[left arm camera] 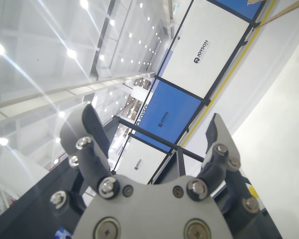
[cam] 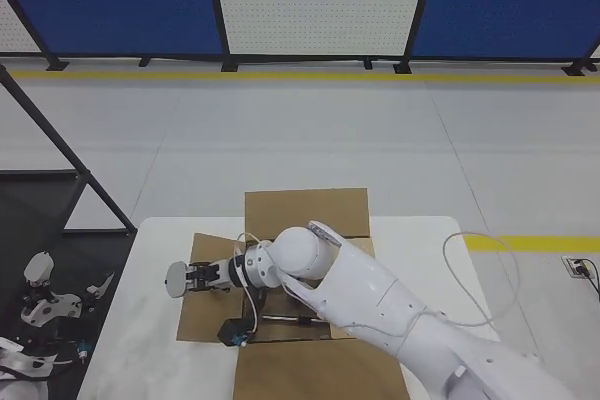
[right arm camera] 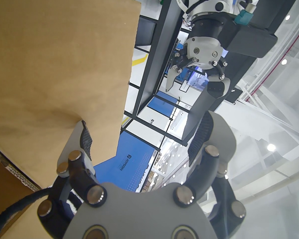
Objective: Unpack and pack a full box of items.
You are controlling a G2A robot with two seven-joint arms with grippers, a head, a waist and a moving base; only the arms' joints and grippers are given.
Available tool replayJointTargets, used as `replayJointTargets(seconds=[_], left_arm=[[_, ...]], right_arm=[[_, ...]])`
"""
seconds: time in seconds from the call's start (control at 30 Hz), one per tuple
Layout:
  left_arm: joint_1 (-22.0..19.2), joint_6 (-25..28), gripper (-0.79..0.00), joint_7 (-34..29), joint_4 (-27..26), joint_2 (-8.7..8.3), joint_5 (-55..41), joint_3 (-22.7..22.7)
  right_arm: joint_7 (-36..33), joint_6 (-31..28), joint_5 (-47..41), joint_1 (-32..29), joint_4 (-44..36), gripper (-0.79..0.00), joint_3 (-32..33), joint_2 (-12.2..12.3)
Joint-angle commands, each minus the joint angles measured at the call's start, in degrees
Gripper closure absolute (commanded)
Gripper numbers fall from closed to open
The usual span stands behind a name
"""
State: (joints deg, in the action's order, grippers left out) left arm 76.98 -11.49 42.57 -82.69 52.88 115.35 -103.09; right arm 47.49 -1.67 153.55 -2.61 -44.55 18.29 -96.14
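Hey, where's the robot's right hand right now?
In the top view, the right hand is open at the outer edge of the left flap of the cardboard box, over the left side of the table.

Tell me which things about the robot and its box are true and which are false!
1. The cardboard box has its flaps folded open. True.
2. The right gripper is squeezing a toy. False: it is open, with nothing between its fingers, beside a box flap.
3. The left gripper is open. True.
4. The box sits on a black table. False: the table is white.
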Motion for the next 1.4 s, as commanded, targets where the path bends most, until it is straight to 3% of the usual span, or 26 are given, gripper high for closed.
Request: replayJointTargets(seconds=[0.0,0.37,0.77,1.37], left_arm=[[0.0,0.0,-0.785,0.0,0.0,0.00,0.0,0.0],[0.0,0.0,-0.785,0.0,0.0,0.00,0.0,0.0],[0.0,0.0,-0.785,0.0,0.0,0.00,0.0,0.0],[0.0,0.0,-0.785,0.0,0.0,0.00,0.0,0.0]], right_arm=[[0.6,-0.4,1.3,0.6,1.1,-0.785,-0.9,-0.8],[3.7,-5.3,9.2,4.4,5.3,-0.785,-6.4,-6.2],[7.5,-4.7,10.6,6.0,13.1,-0.785,-8.6,-11.5],[8.5,-0.3,8.9,6.5,22.1,-0.785,-8.2,-15.8]])
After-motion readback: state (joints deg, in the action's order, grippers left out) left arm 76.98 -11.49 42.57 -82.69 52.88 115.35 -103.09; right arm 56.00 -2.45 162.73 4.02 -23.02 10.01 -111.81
